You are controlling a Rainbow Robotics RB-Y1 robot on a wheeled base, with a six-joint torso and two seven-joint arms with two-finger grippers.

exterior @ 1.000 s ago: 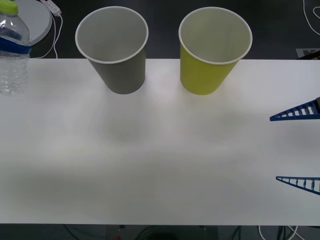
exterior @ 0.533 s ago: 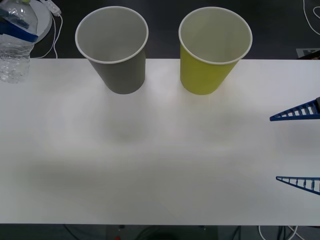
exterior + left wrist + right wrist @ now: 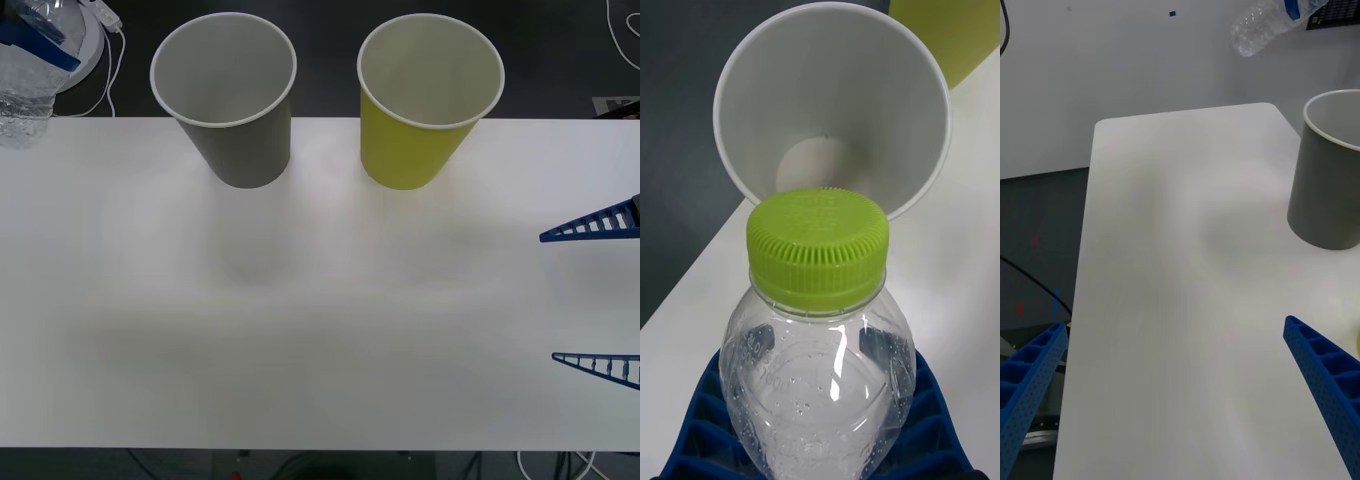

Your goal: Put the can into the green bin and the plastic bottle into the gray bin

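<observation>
While the left gripper (image 3: pixel 30 40) is clamped on the bottle (image 3: pixel 22 95) and holds it in the air off the counter's (image 3: pixel 320 320) far left corner, neither bin has anything in it that the front view shows. The left wrist view has the lime cap (image 3: pixel 818 247) pointing toward the open mouth of the gray bin (image 3: pixel 831 105), with the green bin (image 3: pixel 947 37) just beyond. So the bottle looks lifted but not yet dropped; it is off to the left of the gray bin, not over it. The right gripper (image 3: pixel 598 297) waits at the counter's right edge, fingers apart and holding nothing. No can is visible on the counter, and the green bin's inside looks bare, so that half appears undone.
</observation>
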